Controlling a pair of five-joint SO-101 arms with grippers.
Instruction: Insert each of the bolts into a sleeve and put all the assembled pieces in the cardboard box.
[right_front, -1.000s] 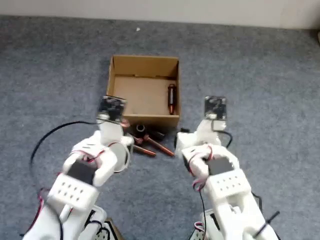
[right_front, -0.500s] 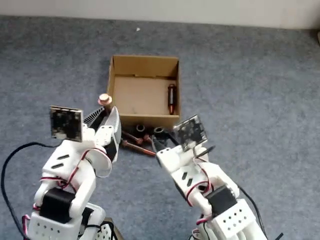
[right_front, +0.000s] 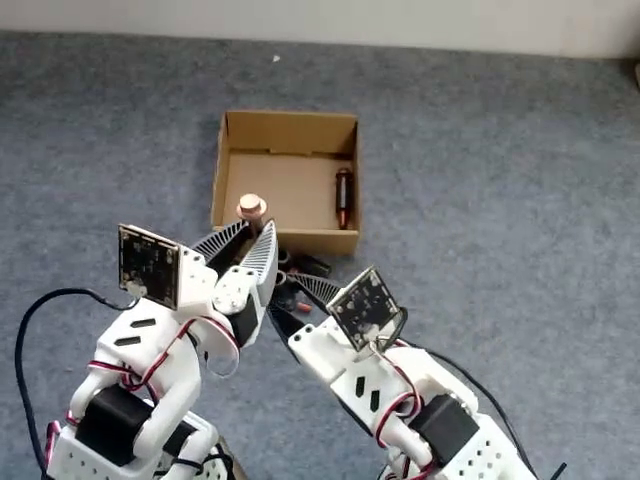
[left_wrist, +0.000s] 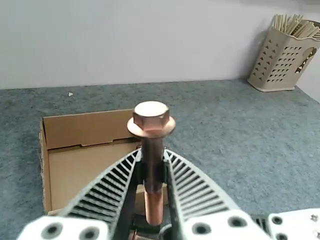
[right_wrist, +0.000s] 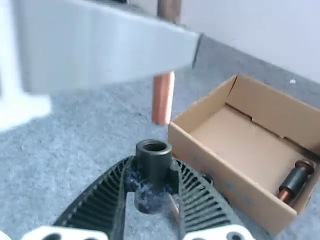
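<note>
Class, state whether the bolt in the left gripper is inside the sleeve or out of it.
Out: the bolt hangs bare-tipped, apart from the empty-mouthed sleeve in the right gripper.

Loose parts half-covered by the arms

In the high view the left gripper and right gripper cover most of a loose sleeve and a loose bolt; how many pieces lie there cannot be told. In the right wrist view a blurred pale arm part hides the held bolt's upper shank, and the picture's edge cuts off its head.
</note>
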